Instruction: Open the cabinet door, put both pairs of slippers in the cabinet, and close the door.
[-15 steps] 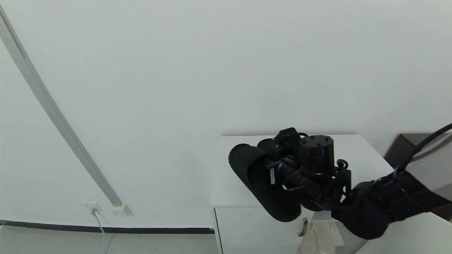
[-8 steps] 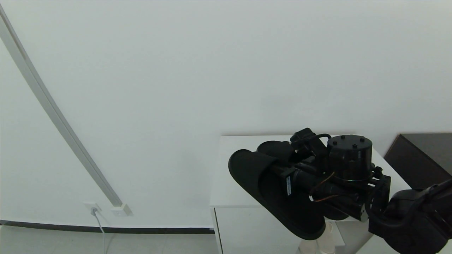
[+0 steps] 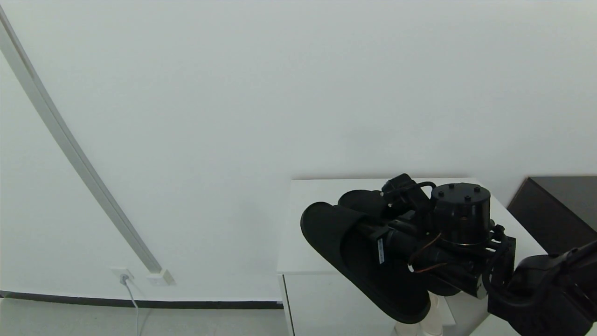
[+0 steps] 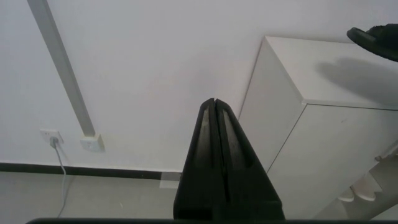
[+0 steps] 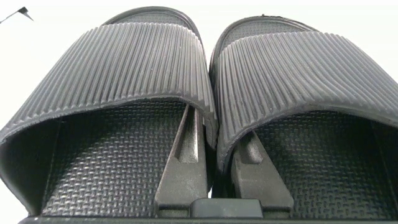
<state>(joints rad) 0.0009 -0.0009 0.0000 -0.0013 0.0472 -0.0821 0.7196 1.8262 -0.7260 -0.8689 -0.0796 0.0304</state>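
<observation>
I've got the right claw [image 5: 214, 134] pinching the black slippers [image 3: 359, 247] together, one finger inside each, in the air over the white cabinet [image 3: 317, 233] front edge. Left claw [image 4: 215, 112] is pressed together, off the cabinet's side.
</observation>
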